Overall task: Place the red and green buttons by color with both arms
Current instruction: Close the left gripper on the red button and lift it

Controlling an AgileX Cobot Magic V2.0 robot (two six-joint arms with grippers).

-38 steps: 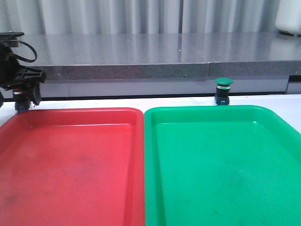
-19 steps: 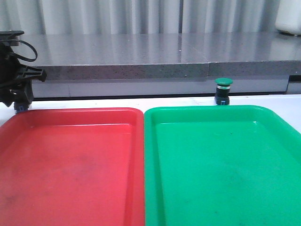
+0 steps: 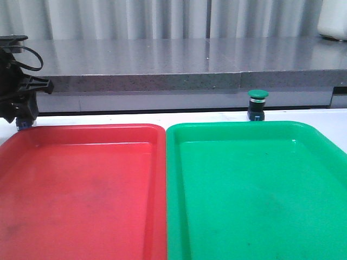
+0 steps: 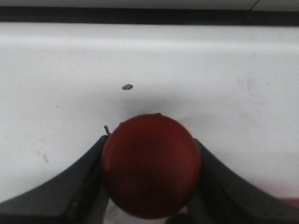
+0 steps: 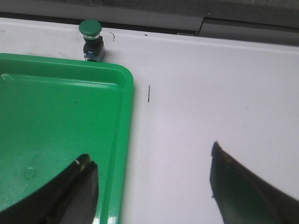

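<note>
My left gripper [image 3: 21,111] is at the far left, just behind the red tray's [image 3: 81,130] far-left corner. In the left wrist view its fingers [image 4: 79,186] press both sides of the red button's dull red cap [image 4: 151,165] over the white table. The button's blue base [image 3: 23,126] shows under the gripper. The green button [image 3: 257,103] stands upright on the table just behind the green tray's [image 3: 244,127] far rim. My right gripper [image 5: 152,163] is open and empty over the green tray's right edge [image 5: 126,121]. The green button [image 5: 90,30] stands far ahead of it.
A grey stone ledge [image 3: 162,59] runs across the back behind the white table strip. The two trays lie side by side and fill the foreground. A white object [image 3: 333,19] stands on the ledge at the far right. My right arm is out of the front view.
My left gripper has closed with the red button between its fingers. The green button has not moved.
</note>
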